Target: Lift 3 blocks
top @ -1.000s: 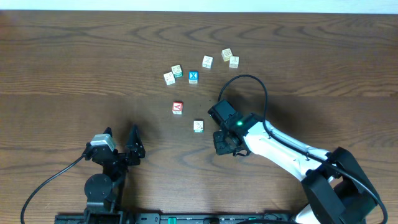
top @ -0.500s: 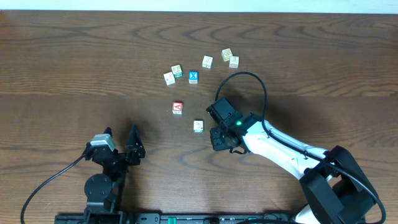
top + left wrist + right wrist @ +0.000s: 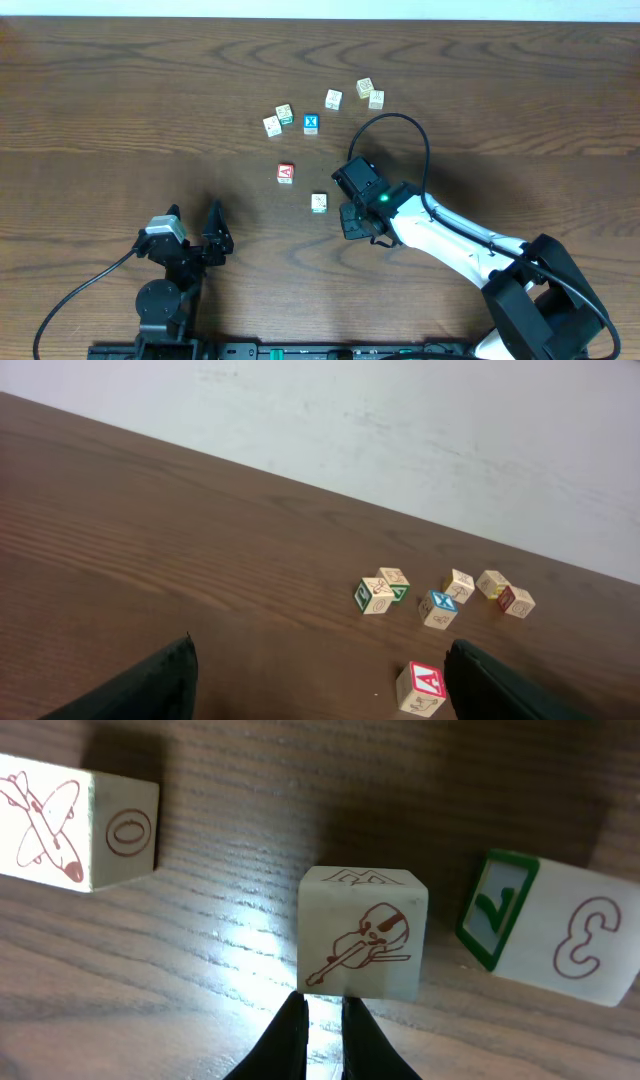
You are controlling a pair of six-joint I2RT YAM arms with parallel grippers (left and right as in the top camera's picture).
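Smooth cream wooden blocks (image 3: 333,99) lie scattered toward the dark-grained tabletop's (image 3: 120,90) far edge, a blue X cube (image 3: 311,123) and a red A cube (image 3: 286,173) among them. The right gripper (image 3: 321,1008) has its jaws almost closed and empty, just before a violin-printed block (image 3: 362,933), probably the nearest one. The left gripper (image 3: 320,650) has its jaws wide apart and empty.

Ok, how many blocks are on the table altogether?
10. Far arc: five cream blocks, one blue block. Nearer: red block, three more cream blocks by the right tool.

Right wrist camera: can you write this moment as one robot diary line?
right gripper: almost shut, empty | violin block: just ahead, not gripped | left gripper: open, empty
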